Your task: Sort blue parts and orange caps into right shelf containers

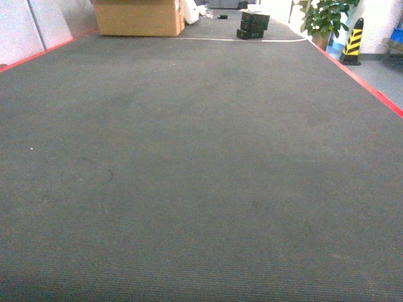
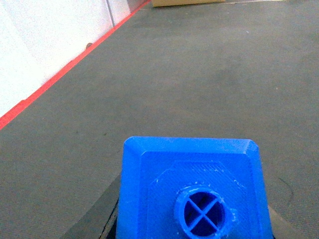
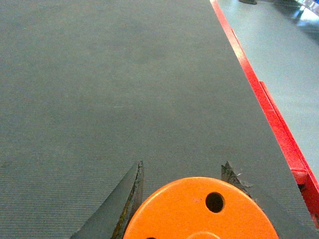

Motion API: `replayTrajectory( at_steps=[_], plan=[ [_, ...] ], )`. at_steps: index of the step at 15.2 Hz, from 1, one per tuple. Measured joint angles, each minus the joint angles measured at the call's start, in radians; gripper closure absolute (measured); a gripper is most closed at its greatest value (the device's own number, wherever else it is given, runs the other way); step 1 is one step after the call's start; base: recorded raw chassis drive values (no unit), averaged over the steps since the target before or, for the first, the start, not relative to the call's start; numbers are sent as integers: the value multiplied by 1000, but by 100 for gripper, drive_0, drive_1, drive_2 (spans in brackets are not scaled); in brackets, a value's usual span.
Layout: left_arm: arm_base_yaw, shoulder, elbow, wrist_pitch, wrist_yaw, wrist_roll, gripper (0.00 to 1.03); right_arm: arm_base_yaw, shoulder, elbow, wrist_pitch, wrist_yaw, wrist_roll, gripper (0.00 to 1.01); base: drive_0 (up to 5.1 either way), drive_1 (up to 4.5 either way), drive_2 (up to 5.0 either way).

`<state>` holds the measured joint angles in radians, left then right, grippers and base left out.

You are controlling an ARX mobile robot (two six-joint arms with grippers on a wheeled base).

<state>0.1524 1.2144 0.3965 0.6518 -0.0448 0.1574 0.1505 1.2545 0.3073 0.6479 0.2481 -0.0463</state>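
In your left wrist view a blue part (image 2: pixel 192 191) fills the bottom of the picture, its top face toward the camera with a round hole crossed by an X-shaped web; dark finger (image 2: pixel 112 224) edges show at its lower corners, so the left fingers are closed on it. In your right wrist view an orange cap (image 3: pixel 199 211) sits at the bottom edge, flat top up with a small hole in it, and the two dark fingers (image 3: pixel 130 191) press against its sides, so the right fingers are gripping it. Both pieces are held above a grey table top (image 1: pixel 201 176). A red line (image 3: pixel 264 99) borders the table top on the right, with smoother pale floor beyond it; in the left wrist view a red strip runs along a white wall (image 2: pixel 45 40). In your head view neither arm shows. Far ahead you can see a cardboard box (image 1: pixel 138 17), a stack of dark cases (image 1: pixel 253 25), a potted plant (image 1: pixel 324 16) and a yellow-and-black striped cone (image 1: pixel 353 43)
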Motion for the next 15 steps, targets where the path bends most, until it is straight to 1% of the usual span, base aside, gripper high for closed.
replayTrajectory(
  at_steps=[2,15],
  plan=[
    [-2,4,0,-3,0,5,58,0,0,0,1,3,0,59,0,0,0],
    [1,6,0,0,-4,8,58,0,0,0,2,0,0,59,496,-249,-249]
  ],
)
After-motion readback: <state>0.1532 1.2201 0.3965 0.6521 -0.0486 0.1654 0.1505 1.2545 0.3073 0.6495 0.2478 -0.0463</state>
